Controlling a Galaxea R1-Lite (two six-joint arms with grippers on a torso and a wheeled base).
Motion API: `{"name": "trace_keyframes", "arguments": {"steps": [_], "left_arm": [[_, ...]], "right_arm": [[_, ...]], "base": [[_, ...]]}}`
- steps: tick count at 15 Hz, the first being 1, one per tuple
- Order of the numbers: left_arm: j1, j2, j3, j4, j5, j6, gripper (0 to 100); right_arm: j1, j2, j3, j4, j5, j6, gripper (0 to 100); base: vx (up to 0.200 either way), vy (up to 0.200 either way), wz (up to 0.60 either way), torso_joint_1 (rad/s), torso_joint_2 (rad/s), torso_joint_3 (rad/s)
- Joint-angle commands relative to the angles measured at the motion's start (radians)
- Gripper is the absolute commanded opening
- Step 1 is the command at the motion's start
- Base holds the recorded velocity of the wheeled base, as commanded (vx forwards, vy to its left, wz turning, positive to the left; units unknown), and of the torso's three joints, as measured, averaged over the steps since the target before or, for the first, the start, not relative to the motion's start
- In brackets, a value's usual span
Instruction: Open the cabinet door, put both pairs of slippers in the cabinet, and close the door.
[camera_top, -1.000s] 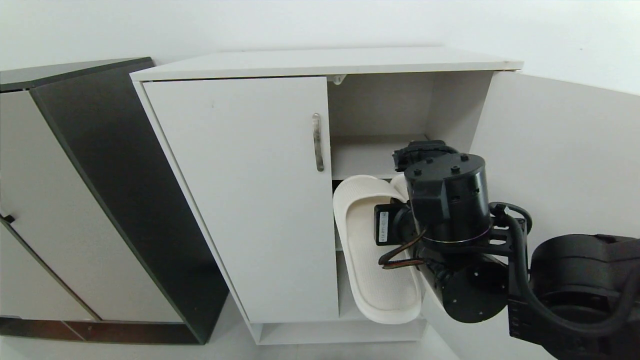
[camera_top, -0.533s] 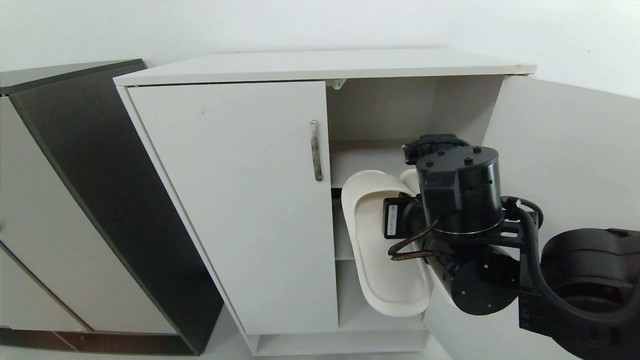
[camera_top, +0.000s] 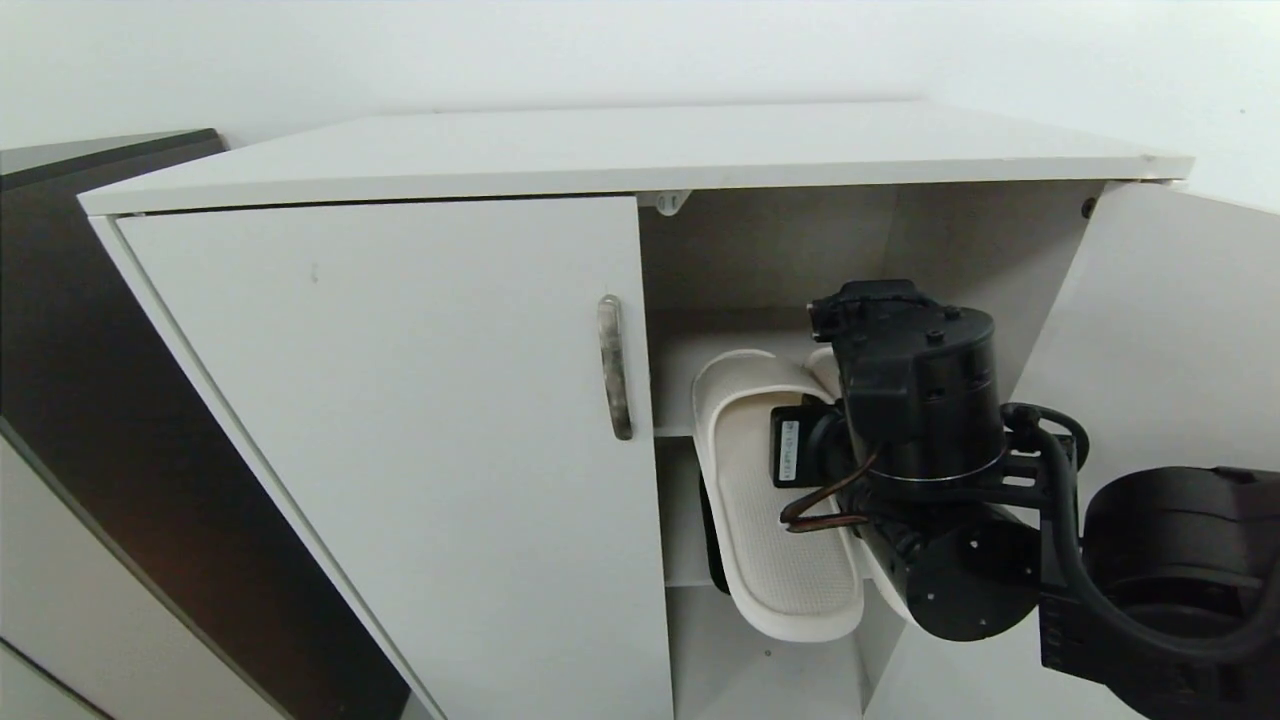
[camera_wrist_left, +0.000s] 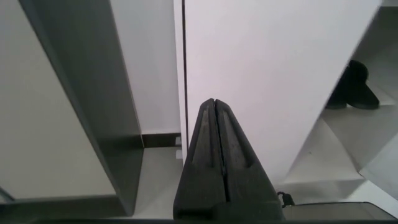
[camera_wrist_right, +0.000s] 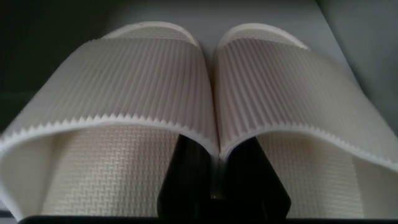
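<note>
The right gripper's (camera_wrist_right: 216, 171) fingers were clamped on the inner strap edges of the white slippers (camera_wrist_right: 137, 81), holding the pair pressed side by side. The pair hung in the cabinet's (camera_top: 620, 150) open right half, toe ends uppermost at the top shelf's front edge, just beside the shut left door (camera_top: 400, 450). The right door (camera_top: 1170, 320) stood wide open. The left gripper (camera_wrist_left: 215, 124), fingers pressed together on nothing, faced the left door.
</note>
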Motion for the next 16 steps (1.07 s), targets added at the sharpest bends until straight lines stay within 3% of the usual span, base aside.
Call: {"name": "trace_keyframes", "arguments": {"steps": [1,3,6,9,16], "left_arm": [[0.000,0.001,0.000,-0.001,0.000,-0.001,0],[0.000,0.001,0.000,-0.001,0.000,-0.001,0],[0.000,0.001,0.000,-0.001,0.000,-0.001,0],[0.000,0.001,0.000,-0.001,0.001,-0.004,0],[0.000,0.001,0.000,-0.001,0.003,-0.008,0]], "right_arm": [[0.000,-0.001,0.005,-0.001,0.000,0.001,0],[-0.002,0.001,0.013,-0.002,0.002,0.002,0],[-0.074,0.047,-0.038,-0.002,0.018,-0.019,0],[-0.157,0.093,-0.150,-0.001,0.155,-0.088,0],[-0.239,0.283,-0.401,0.006,0.169,-0.180,0]], "base": [[0.000,0.000,0.00,0.000,0.00,0.000],[0.000,0.000,0.00,0.000,0.00,0.000],[0.000,0.000,0.00,0.000,0.00,0.000],[0.000,0.000,0.00,0.000,0.00,0.000],[0.000,0.000,0.00,0.000,0.00,0.000]]}}
